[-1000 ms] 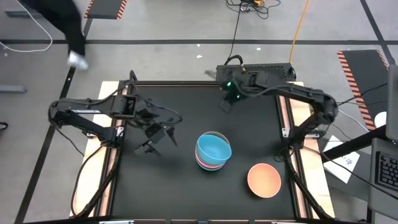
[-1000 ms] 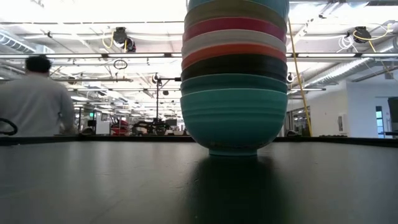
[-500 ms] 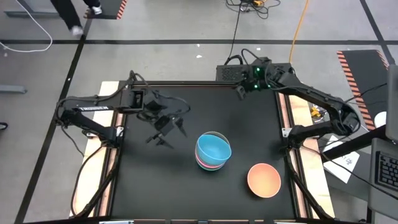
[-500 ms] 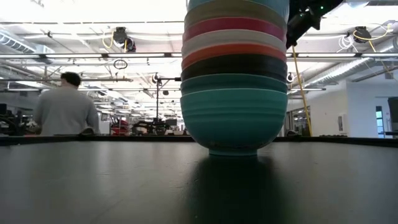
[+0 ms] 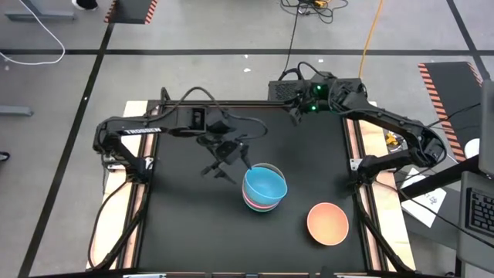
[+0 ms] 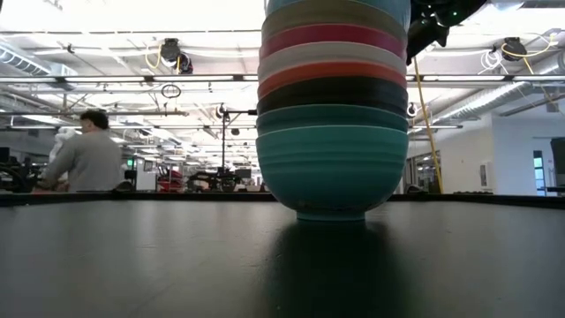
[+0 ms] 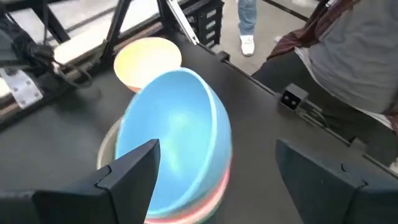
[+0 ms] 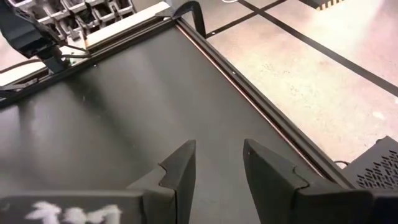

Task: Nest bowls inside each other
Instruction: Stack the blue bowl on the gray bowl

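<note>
Eight nested bowls (image 5: 265,188), blue topmost, beside wide-open, empty left gripper (image 5: 228,162).

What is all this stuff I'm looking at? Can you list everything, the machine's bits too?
stack of bowls: one stack, blue bowl on top, then grey-brown, magenta, white, red, black, dark green, with turquoise at the bottom; middle of the table.
peach-orange bowl: one, alone, right of the stack and nearer the front edge.
table: one, black top, pale wooden side rails.
people: one, grey top, far off in the room behind the table; others close by the table's front edge.
left gripper: one, dark, jaws open wide, just left of the stack, holding nothing.
right gripper: one, dark, jaws partly open and empty, at the table's far edge, away from the bowls.
</note>
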Tool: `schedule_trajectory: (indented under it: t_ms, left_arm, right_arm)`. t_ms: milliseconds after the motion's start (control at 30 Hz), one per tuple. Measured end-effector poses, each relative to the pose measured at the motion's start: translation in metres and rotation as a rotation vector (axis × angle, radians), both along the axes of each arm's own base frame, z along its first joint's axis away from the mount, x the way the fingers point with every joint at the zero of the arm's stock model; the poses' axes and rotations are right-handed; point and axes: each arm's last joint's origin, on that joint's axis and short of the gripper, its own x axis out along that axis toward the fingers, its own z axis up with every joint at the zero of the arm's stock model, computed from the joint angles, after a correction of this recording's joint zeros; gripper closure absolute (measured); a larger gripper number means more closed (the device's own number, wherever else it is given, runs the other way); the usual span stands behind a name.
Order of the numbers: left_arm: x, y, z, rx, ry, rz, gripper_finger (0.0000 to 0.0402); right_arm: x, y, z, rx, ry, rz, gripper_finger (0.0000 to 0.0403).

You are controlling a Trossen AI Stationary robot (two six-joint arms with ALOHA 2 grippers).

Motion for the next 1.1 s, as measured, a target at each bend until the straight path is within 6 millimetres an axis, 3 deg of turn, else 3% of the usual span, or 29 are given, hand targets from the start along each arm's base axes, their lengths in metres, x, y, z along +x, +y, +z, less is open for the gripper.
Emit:
schedule_trajectory:
  t_ms: [433,700,967,1100]
  left_arm:
    - [0.029,-0.009,-0.03,0.007,0.096,0.022,0.008]
    - [0.033,-0.028,-0.028,0.013,0.062,0.006,0.008]
    - [0.04,-0.024,-0.027,0.011,0.006,0.018,0.0082]
    - [0.042,-0.025,-0.03,0.005,0.004,-0.006,0.0114]
  right_arm:
    - [0.0,0.0,-0.002,-0.032,0.014,0.024,0.0276]
    - [-0.002,0.001,-0.022,-0.018,0.036,0.025,0.0276]
    - [-0.002,0.002,-0.03,-0.012,0.029,0.024,0.0276]
    - [-0.002,0.003,-0.03,0.004,0.016,0.046,0.0276]
